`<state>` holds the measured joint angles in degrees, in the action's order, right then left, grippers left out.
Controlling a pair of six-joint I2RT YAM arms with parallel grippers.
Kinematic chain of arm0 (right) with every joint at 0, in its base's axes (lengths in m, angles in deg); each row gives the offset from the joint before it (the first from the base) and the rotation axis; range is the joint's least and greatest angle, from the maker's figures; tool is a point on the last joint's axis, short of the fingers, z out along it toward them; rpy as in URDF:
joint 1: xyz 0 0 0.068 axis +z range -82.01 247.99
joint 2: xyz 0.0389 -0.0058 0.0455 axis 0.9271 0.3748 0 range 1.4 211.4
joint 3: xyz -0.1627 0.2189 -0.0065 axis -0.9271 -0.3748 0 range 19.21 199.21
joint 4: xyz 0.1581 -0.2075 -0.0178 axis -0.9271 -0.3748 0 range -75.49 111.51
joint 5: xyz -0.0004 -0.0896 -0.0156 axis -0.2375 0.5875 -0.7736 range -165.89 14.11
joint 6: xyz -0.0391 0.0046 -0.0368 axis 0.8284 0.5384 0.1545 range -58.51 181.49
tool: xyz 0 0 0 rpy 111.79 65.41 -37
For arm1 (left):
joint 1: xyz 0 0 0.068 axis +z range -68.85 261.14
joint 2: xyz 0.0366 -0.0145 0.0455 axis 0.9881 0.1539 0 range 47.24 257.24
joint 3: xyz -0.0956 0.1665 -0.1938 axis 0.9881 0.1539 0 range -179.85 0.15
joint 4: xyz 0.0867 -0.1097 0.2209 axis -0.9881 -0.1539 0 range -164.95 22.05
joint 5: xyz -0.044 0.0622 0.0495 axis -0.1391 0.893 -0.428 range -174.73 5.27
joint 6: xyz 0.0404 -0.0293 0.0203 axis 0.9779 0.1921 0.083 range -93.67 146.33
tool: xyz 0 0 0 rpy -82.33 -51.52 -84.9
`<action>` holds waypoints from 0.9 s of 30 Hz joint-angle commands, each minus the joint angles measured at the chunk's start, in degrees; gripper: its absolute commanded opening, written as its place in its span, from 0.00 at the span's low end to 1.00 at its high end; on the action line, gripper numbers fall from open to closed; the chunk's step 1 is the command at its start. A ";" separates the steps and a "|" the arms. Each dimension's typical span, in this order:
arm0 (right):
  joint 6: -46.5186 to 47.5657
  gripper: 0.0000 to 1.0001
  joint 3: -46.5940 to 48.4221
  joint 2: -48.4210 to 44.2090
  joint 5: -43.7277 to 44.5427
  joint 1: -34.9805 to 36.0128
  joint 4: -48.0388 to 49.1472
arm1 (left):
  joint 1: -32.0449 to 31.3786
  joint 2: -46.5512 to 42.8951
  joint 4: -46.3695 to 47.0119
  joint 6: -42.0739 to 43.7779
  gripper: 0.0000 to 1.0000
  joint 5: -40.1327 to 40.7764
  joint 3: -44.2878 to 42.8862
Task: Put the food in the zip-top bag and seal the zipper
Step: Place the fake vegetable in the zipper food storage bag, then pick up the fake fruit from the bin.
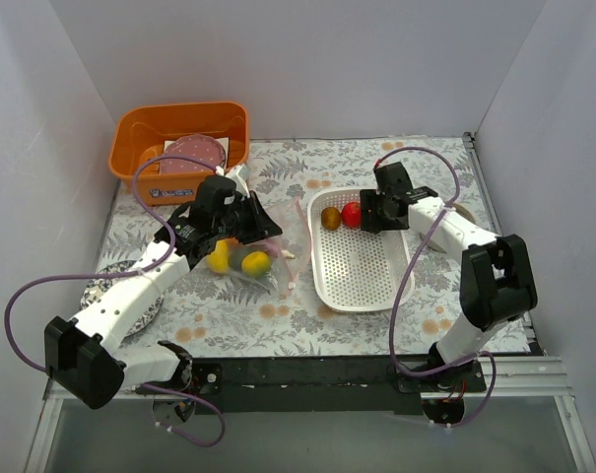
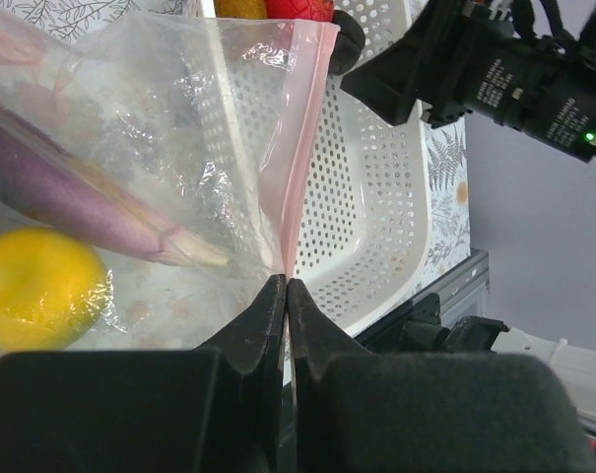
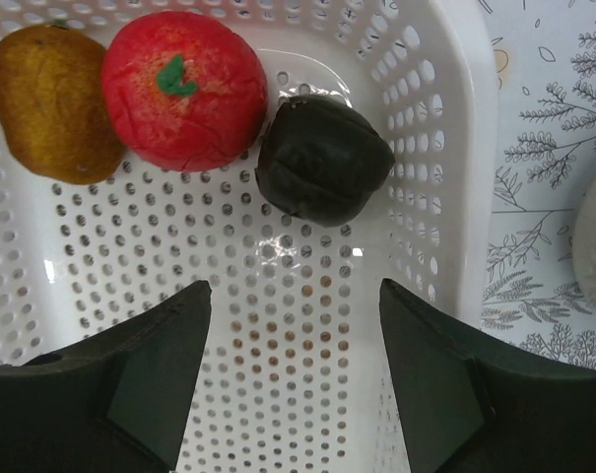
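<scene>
Black fingers of the right gripper (image 3: 295,288) stand wide apart with nothing between them, hovering over the far end of the basket (image 3: 445,148). Straight ahead of the gap lies a dark piece (image 3: 322,158). The apple (image 3: 184,89) is just beside it on the left, and a brown piece (image 3: 51,99) sits beyond that, so all three run in a row across the fingers' line. This arm is the nearer one, so the pick looks to be its job. The left gripper (image 2: 286,281) is clamped on the zipper (image 2: 302,148), holding the bag (image 2: 169,128) just beside the basket, mouth toward it. Inside lie an eggplant (image 2: 71,197) and a yellow piece (image 2: 36,286).
</scene>
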<state>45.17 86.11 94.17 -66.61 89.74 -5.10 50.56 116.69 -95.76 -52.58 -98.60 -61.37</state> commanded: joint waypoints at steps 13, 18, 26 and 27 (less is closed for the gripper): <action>7.26 0.69 7.11 9.35 5.30 -0.66 7.62 | -0.17 -1.69 0.66 0.96 0.00 -1.34 -0.18; 8.14 0.63 7.99 13.39 6.54 -0.93 8.77 | -0.17 -1.16 0.65 1.13 0.00 -1.42 -1.15; 7.26 0.54 3.26 12.27 0.92 -1.63 11.31 | -0.17 -2.56 -0.14 0.69 0.00 -1.25 0.43; 7.18 0.53 2.29 11.65 0.31 -1.63 12.27 | -0.17 -2.91 -0.05 0.69 0.00 -1.25 0.61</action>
<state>52.69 91.83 107.27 -63.66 88.41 5.30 50.56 116.02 -95.78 -52.12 -99.58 -60.36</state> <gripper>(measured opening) 0.606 0.013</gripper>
